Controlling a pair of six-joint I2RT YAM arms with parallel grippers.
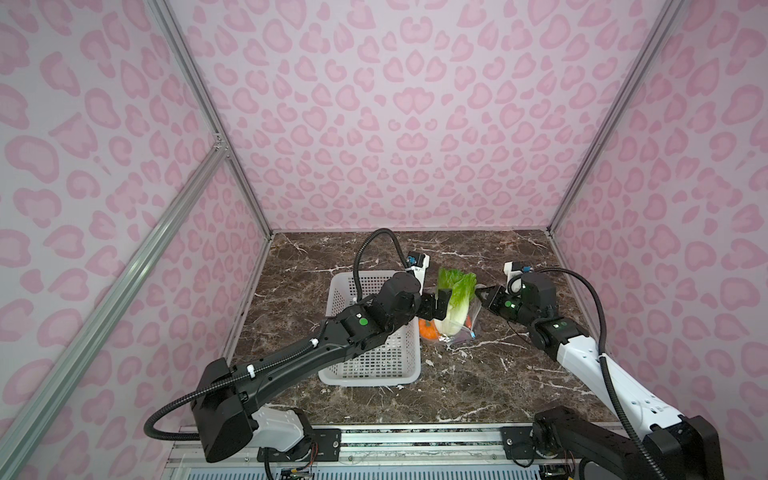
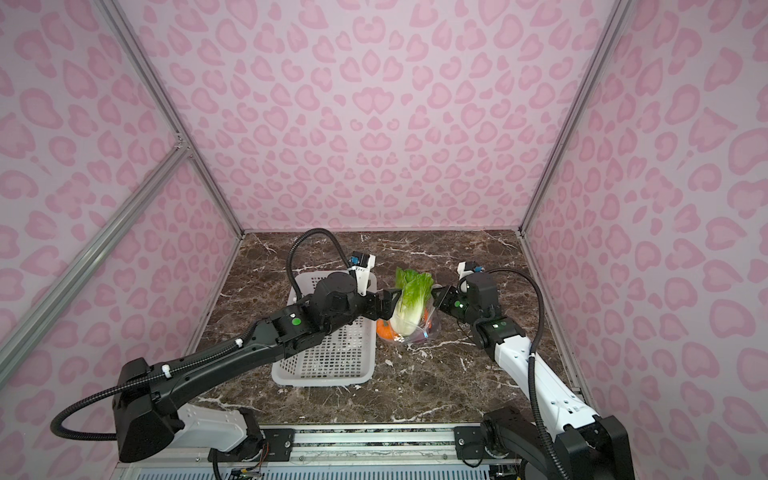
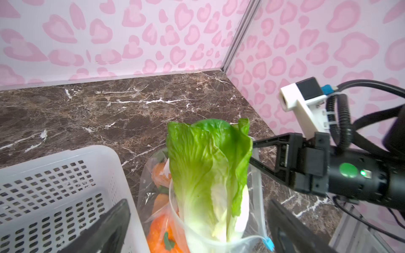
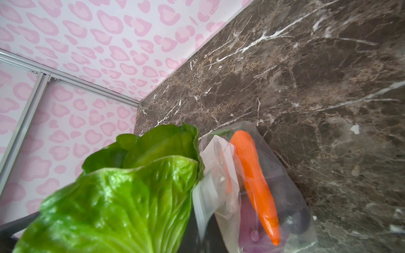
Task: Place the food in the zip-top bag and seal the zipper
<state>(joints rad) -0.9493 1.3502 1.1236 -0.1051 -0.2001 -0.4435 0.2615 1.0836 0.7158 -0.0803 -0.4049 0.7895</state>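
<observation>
Mid-frame, lettuce stands half inside the bag; my left jaws spread either side, right jaws pinching its rim. I'd press down gently.

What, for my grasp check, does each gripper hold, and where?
The right gripper pinches the zip-top bag at its mouth edge; left gripper, open around the lettuce, holds nothing.

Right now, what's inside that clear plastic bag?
In the zip-top bag: a carrot, an orange round, a purple onion and a dark piece. The lettuce stands base-down in its mouth, leaves sticking out. Anything beneath it is hidden.
</observation>
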